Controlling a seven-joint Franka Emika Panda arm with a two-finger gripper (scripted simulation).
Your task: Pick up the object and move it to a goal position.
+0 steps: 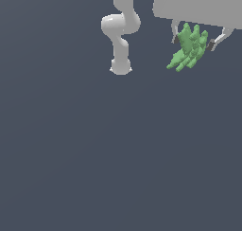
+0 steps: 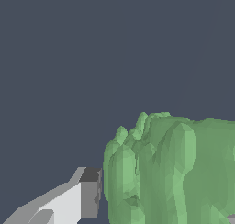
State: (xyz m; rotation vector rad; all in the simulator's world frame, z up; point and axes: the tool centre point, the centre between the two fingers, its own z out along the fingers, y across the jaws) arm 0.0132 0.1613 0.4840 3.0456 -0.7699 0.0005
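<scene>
Near the top of the exterior view, toward its right, the arm's pale grey body [image 1: 121, 40] fills only a small share of the scene: its base column stands at upper centre, and a broad grey link runs across the upper right corner, ending at the gripper [image 1: 194, 44]. Below all of this lies a plain dark surface, probably the desk [image 1: 118, 154], with nothing else showing on it and no goal marker that I can see.

The gripper hangs with its two fingers spread to either side of the green object [image 1: 188, 49], one finger on the exterior view's left of it and one on its right. They bracket it loosely; I judge the jaws parted, not clamped, though whether either pad touches the green surface is too small to tell. Straddling it this way suits a grasp across its narrower width.

The green object is a lumpy cluster of finger-like lobes, fanned like a bunch. Its long axis runs diagonally in the exterior view, from upper right down to lower left, the tips pointing lower left. In the wrist view it [image 2: 174, 172] looms beside one grey finger [image 2: 89, 193], a thin gap between them. Whether it rests on the surface or is lifted, I cannot say.
</scene>
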